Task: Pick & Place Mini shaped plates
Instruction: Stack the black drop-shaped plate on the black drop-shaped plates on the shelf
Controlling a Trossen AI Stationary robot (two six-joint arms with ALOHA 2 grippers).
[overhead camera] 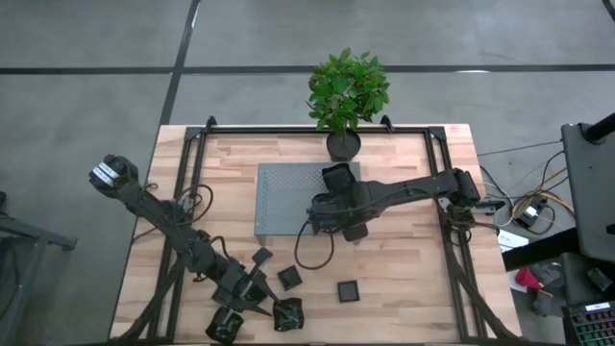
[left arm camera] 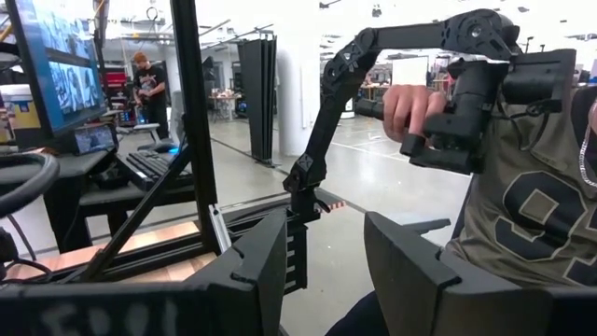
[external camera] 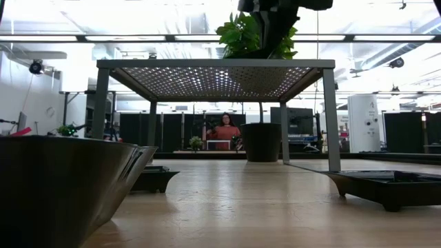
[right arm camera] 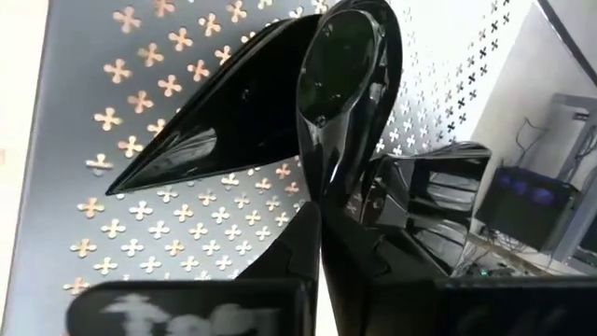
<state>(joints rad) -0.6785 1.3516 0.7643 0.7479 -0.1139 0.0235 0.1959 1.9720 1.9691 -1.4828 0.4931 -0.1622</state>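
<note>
The grey perforated platform (overhead camera: pixel 288 197) stood on the wooden desk (overhead camera: pixel 404 279), just in front of the black plant pot (overhead camera: pixel 343 144). The right gripper (overhead camera: pixel 338 197) reached over the platform's right edge, its fingers (right arm camera: pixel 373 201) clamped on the rim of a teardrop-shaped mini plate (right arm camera: pixel 340 70), which stood on edge against the perforated surface. A second glossy leaf-shaped plate (right arm camera: pixel 224 112) lay just beside it on the platform.

Other mini shaped plates lay on the desk in front of the platform: a square one (overhead camera: pixel 348 291) toward the platform's right side, and further square ones (overhead camera: pixel 289 278) (overhead camera: pixel 261 258) nearer its left front corner. Two more black dishes (overhead camera: pixel 287 314) (overhead camera: pixel 225 327) sat at the desk's front edge, farthest from the platform.

The left gripper (overhead camera: pixel 245 288) waited low over the desk among these plates, well apart from the platform, its fingers (left arm camera: pixel 410 271) partly open and holding nothing. Beyond it, a person's hand (left arm camera: pixel 410 107) gripped a dark handle.
</note>
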